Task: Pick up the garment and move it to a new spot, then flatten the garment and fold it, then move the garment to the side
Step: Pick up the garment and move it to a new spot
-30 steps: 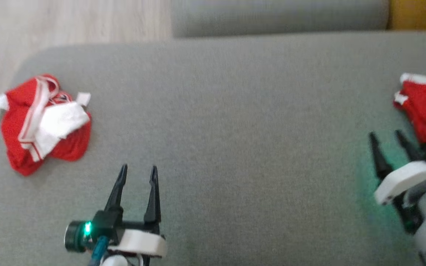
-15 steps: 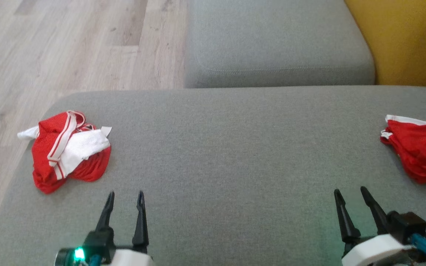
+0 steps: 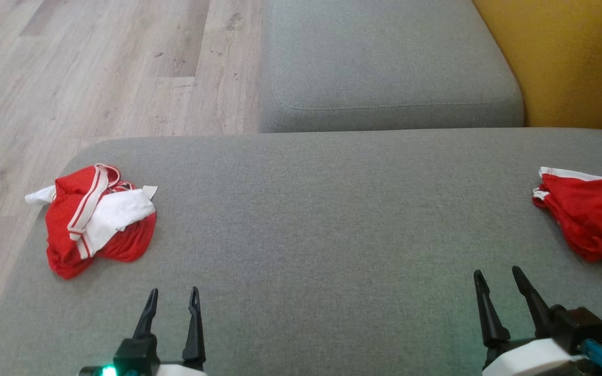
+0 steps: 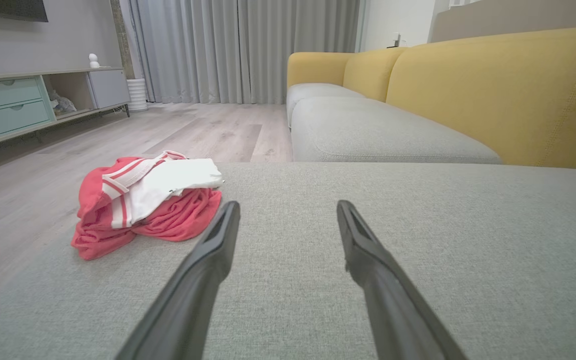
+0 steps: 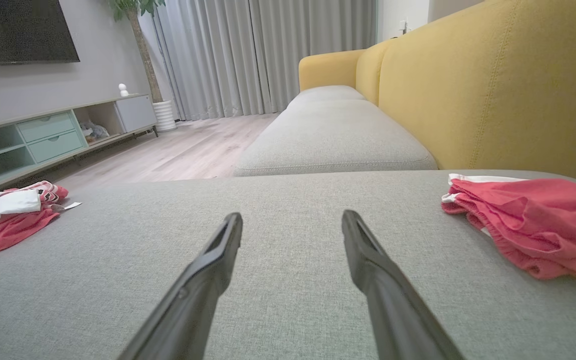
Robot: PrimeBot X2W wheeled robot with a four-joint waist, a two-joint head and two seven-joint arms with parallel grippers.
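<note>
A crumpled red-and-white garment lies near the left edge of the grey sofa cushion. In the left wrist view this garment is ahead and to the left of the fingers; the right wrist view shows the garment at far left. A second red garment with white trim lies in a flat pile at the right edge, and this second garment sits right of the right fingers. My left gripper and right gripper hover low over the cushion, both open and empty.
Beyond lies another grey seat cushion, with the yellow backrest at the right. Wooden floor runs past the cushion's rounded left edge. A low cabinet stands across the room.
The whole head picture has shifted, so the camera moved. The right gripper, which stood right beside the red pile on the right, is now apart from it. Both grippers stay open.
</note>
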